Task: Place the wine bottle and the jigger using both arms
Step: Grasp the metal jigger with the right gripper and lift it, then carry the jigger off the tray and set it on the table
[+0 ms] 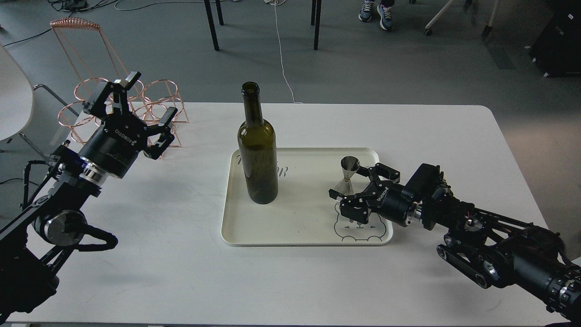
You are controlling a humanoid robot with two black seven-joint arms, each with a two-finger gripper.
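Here, our right gripper (352, 186) has its black jointed fingers spread apart around the jigger (346, 178); one finger reaches behind the small cup and another lies in front of its base, and we cannot tell if any of them touches the metal yet. The jigger is a shiny steel hourglass shape with two cones and a narrow waist, and it stands upright on the right part of the tray (236, 227), just above the printed bear drawing (354, 227), which the gripper partly covers. The tray is a cream, smooth rectangle with rounded corners and a low rim. On its left part stands the wine bottle (257, 150), upright, made of dark olive-green glass, with a long thin neck and an open mouth, well apart from the jigger. The tray lies on the white matte table (295, 281). Our left gripper (131, 109) is held above the left side of the table, its fingers wide apart and holding nothing, with white lettering on its round black body. It is far from the bottle. Just behind it is a rack of thin copper-coloured wire (154, 97), formed of several round rings, at the far left corner of the table.
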